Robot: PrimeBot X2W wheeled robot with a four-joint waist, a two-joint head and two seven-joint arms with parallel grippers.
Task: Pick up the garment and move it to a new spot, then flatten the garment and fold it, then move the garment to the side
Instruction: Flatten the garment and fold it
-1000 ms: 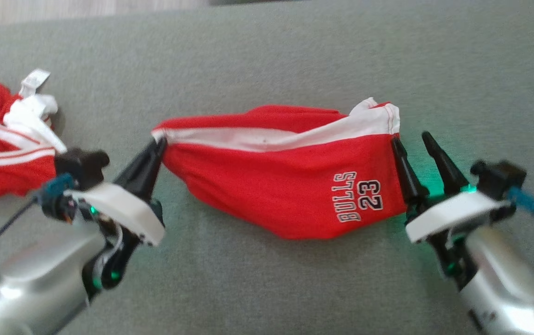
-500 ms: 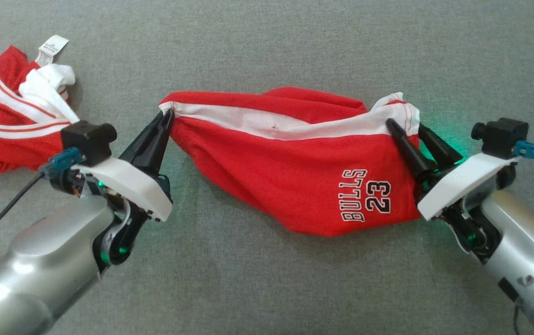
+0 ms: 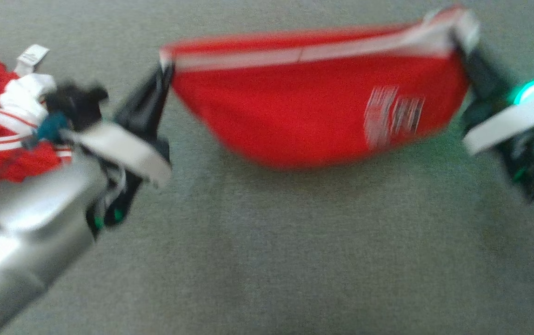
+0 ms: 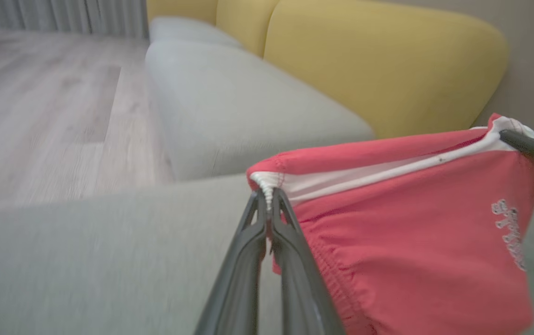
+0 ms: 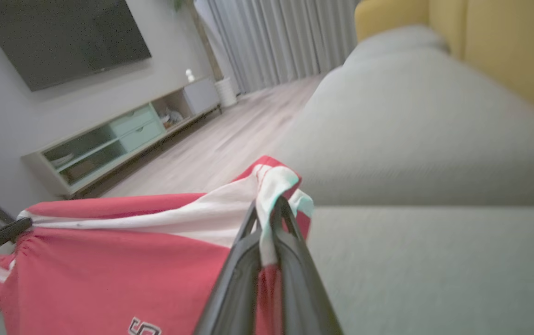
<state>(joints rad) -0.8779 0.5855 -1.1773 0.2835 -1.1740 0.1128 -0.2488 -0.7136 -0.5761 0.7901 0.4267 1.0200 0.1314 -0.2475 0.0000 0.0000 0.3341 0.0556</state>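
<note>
The red garment hangs stretched above the grey sofa seat. The left gripper and right gripper each have their jaws clenched on a waistband corner. The head view is blurred, but the wrist views show both pinches sharply, plus a yellow backrest.

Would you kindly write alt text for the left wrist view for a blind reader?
The left gripper is shut on a corner of the red garment, stretched above a grey sofa; the right gripper holds the far corner.

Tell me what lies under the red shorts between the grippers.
Grey sofa cushion shows below the red shorts, nothing else visible; the patch behind the hanging cloth is covered.
</note>
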